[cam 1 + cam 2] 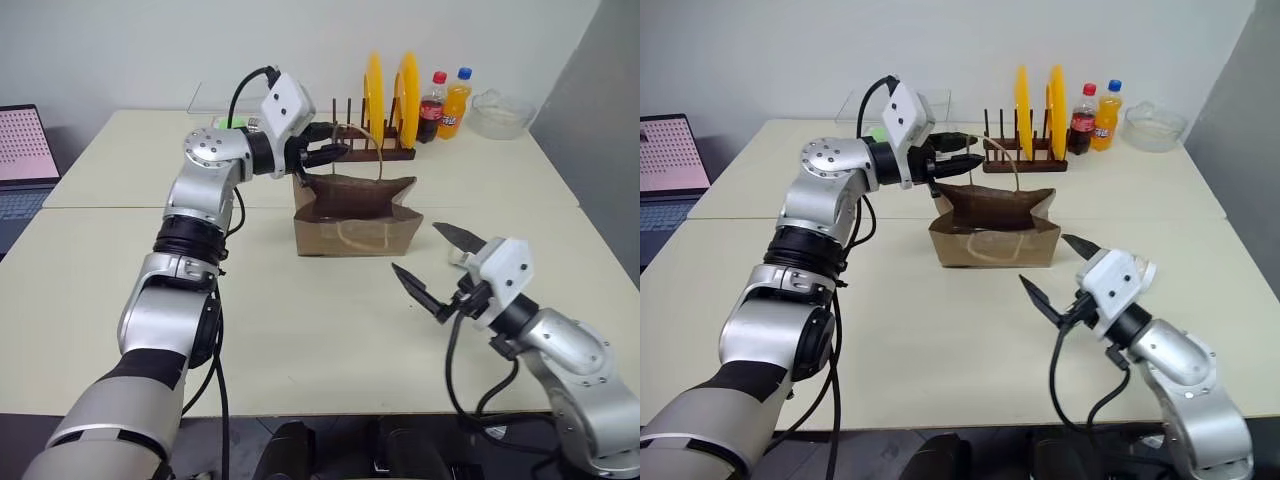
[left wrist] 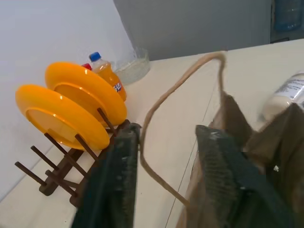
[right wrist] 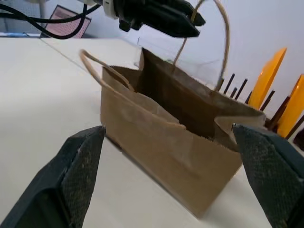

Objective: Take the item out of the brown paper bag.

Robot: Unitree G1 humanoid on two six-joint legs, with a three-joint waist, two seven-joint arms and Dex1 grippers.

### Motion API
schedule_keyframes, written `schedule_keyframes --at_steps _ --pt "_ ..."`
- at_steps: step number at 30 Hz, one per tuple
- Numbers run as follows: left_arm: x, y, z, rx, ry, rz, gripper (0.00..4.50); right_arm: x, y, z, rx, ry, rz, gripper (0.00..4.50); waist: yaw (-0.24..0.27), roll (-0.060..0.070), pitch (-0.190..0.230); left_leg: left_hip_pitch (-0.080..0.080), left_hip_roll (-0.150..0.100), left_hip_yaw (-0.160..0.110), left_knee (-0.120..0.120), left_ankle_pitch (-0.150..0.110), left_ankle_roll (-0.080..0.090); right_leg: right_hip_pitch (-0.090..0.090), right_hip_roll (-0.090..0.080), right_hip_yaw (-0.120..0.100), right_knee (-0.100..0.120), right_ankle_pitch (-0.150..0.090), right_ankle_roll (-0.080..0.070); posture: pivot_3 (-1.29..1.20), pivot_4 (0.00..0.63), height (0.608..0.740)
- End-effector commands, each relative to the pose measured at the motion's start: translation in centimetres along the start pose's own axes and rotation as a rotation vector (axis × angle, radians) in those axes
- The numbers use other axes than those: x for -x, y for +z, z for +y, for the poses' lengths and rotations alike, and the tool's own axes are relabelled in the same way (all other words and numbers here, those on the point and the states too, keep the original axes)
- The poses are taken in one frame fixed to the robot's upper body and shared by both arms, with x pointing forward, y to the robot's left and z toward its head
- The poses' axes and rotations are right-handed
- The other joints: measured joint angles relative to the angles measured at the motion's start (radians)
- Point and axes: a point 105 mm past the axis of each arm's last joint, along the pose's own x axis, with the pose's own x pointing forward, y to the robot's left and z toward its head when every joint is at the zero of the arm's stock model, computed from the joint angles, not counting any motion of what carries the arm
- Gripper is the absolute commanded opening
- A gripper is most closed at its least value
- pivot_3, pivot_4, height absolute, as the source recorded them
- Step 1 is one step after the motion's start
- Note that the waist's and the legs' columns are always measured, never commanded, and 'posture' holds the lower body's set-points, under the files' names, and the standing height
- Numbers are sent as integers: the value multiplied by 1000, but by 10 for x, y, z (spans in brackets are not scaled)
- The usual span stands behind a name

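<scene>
Right claw (image 1: 436, 265) open, item (image 1: 458, 257) seemingly just behind it

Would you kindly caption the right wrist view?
Open right end effector faces the brown paper bag on the table.

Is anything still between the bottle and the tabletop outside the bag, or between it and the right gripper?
Nothing visible. The bottle already lies on the table outside the paper bag, on the side of the open right gripper. The left gripper is open around the bag's far handle.
</scene>
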Motion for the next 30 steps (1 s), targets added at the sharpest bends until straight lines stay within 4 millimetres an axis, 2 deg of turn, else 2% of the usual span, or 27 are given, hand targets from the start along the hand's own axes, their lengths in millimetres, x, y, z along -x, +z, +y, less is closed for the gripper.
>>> schedule_keyframes --at_steps 1,4,11,14,17,21,23,27,30 --pt "20 28 6 -56 5 -80 3132 -3 11 -2 48 -10 -71 4500 -1 0 0 0 0 0 0 0 0 0 0 0 0 0 0 0 150 740" --pt "38 30 1 -51 2 -100 3997 -3 10 -4 40 -6 -89 4500 -3 0 0 0 0 0 0 0 0 0 0 0 0 0 0 0 150 740" --pt "68 30 -23 -3 79 -117 3997 -3 12 -8 12 3 -130 4500 -6 0 0 0 0 -1 0 0 0 0 0 0 0 0 0 0 150 740" --pt "81 24 -28 17 196 -115 3997 -2 14 -12 8 0 -142 4500 -5 0 0 1 0 -1 0 0 0 1 -1 0 0 0 0 0 150 740" --pt "91 11 -31 49 372 -90 3997 1 16 -16 -10 -9 -148 4500 -3 0 0 1 0 -2 0 0 0 1 -1 0 0 0 0 0 150 740" --pt "100 -15 -54 112 534 -24 3997 10 14 -19 -35 -30 -134 4500 2 0 0 2 0 -1 0 0 0 2 -1 1 0 0 0 0 150 740" --pt "103 -36 -75 137 581 39 3997 16 8 -21 -38 -76 -119 4500 4 0 -1 2 0 -1 0 0 0 2 -1 1 0 0 0 0 150 740" --pt "106 -62 -105 200 610 93 3997 26 -8 -25 -50 -163 -81 4500 11 1 -1 2 0 -1 -1 0 0 2 -1 1 0 0 0 0 150 740" --pt "106 -75 -118 246 630 107 3997 31 -20 -26 -63 -210 -56 4500 12 1 -1 3 0 -1 -1 0 0 3 -1 0 -1 0 0 0 150 740"
